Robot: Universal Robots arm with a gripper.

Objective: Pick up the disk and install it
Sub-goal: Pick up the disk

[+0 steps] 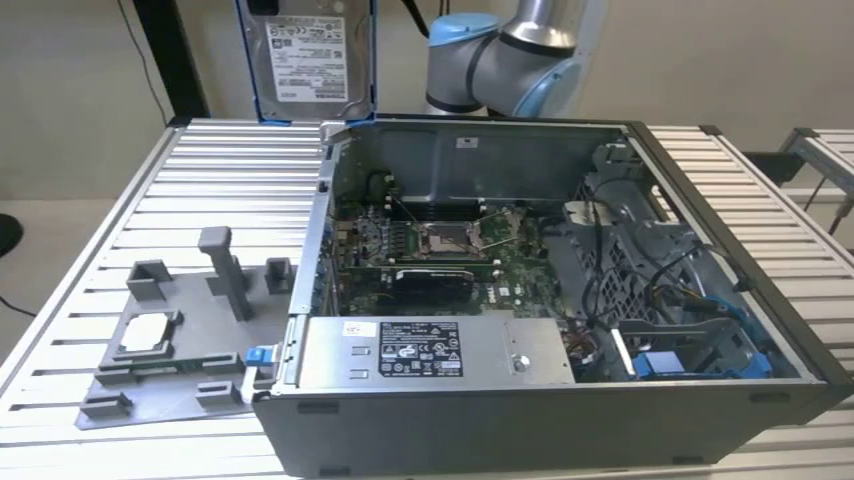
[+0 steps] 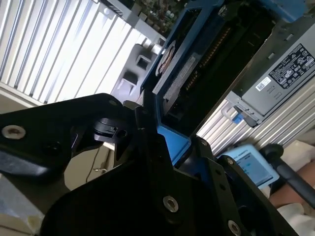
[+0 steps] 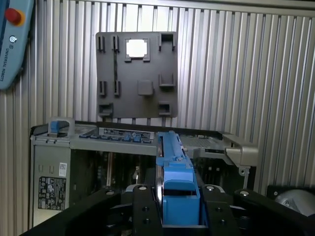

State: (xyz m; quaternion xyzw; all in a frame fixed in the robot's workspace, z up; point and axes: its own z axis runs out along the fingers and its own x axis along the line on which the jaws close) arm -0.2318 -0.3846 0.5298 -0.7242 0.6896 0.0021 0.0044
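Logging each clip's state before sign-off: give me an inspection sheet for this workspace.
Surface: slatted metal table, carrying an open computer case.
Job's things: disk upright in the air, not yet installed.
Clutter: grey fixture tray with a small silver chip.
Grippers: gripper, jaws shut on the disk's blue bracket.
Cables: bundle inside the case.
Surroundings: plain wall; second table at the exterior view's right.
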